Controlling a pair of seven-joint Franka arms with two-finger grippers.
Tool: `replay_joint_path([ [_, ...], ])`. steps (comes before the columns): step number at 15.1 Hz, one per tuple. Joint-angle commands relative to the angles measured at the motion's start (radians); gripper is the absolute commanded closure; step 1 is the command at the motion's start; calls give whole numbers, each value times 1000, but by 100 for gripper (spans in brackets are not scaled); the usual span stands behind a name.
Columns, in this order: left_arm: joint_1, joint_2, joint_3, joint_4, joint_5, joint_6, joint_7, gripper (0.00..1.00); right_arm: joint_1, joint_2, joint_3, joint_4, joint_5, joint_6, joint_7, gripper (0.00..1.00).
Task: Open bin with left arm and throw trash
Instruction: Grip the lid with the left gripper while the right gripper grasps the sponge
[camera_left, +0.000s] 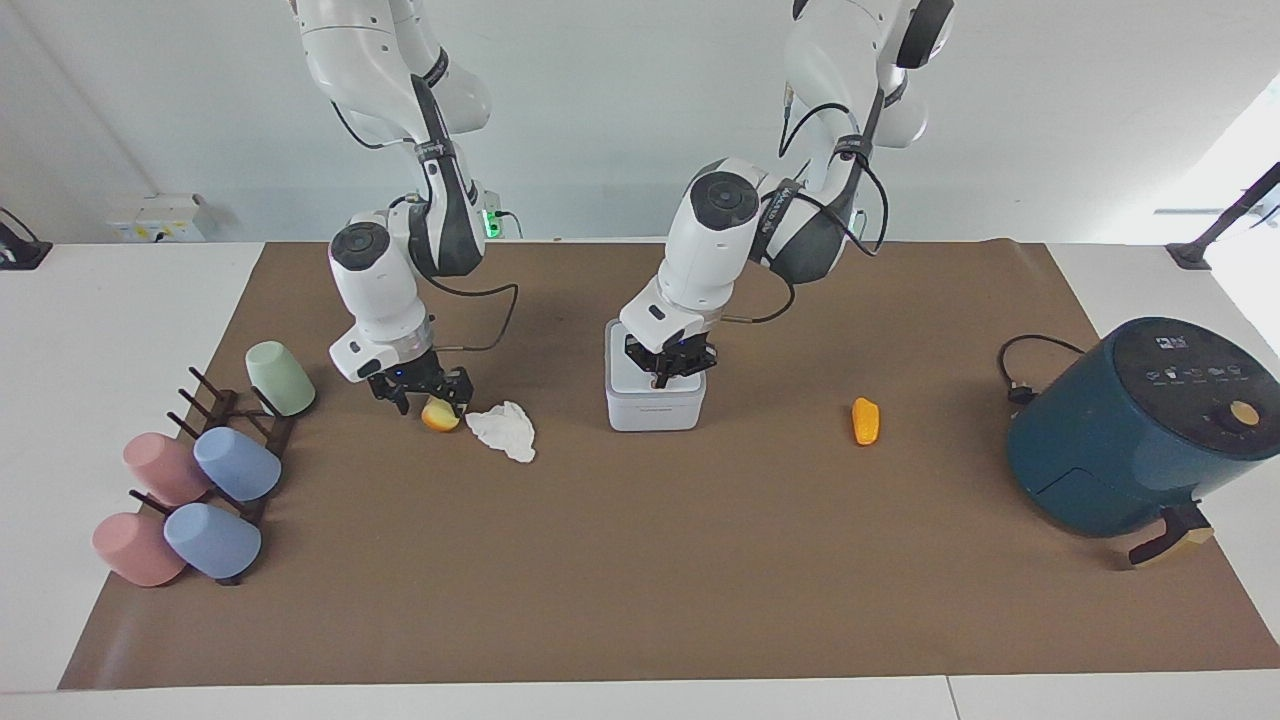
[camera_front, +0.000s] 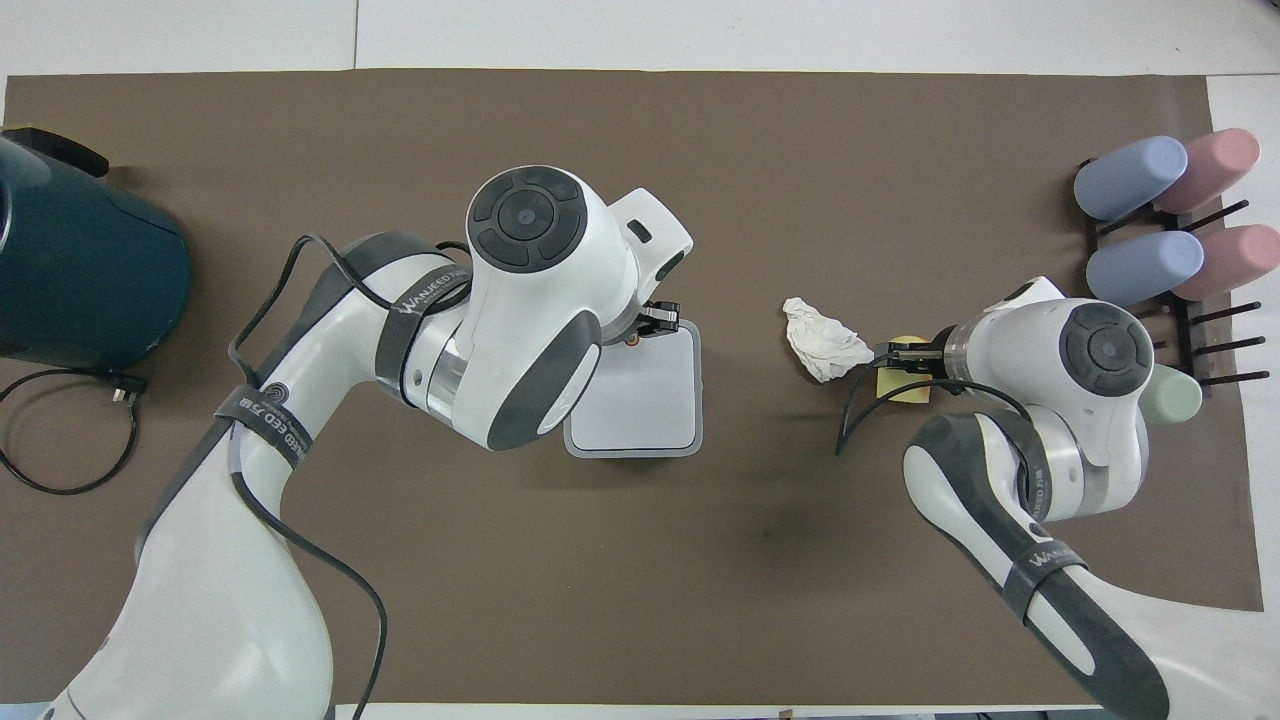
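Brown paper covers a white table (camera_left: 120, 330), the bin (camera_left: 655, 408) at its middle with the lid down.

Over the bin's lid, at the edge farther from the robots, the left gripper (camera_left: 665, 372) has its tips down on the orange dot, fingers narrowly parted, holding nothing. Toward the right arm's end from the bin, the right gripper (camera_left: 425, 395) straddles the yellow wedge (camera_left: 440, 414), fingers spread (whether they grip it, I cannot tell). The tissue (camera_left: 503, 430) lies between wedge and bin; the orange piece (camera_left: 865, 421) lies beside the bin toward the air fryer (camera_left: 1140, 430).
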Motion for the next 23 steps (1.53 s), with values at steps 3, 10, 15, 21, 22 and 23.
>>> replay_joint_path([
  [3,-17,2,17,-30,-11,39,-8,100,-8,-41,5,-17,9,5,31,100],
  [10,-36,2,17,-76,18,79,-8,100,-7,-200,5,142,9,-306,33,100],
  [15,-37,2,17,-94,38,90,-8,100,-7,-251,43,259,38,-497,34,100],
  [21,-53,-1,17,-120,72,91,-7,100,-7,-263,128,264,46,-475,98,100],
  [22,-53,-1,17,-120,72,93,-7,100,-7,-263,129,262,49,-469,100,100],
  [23,-53,-1,17,-122,72,96,-8,100,-7,-263,131,262,77,-468,100,100],
])
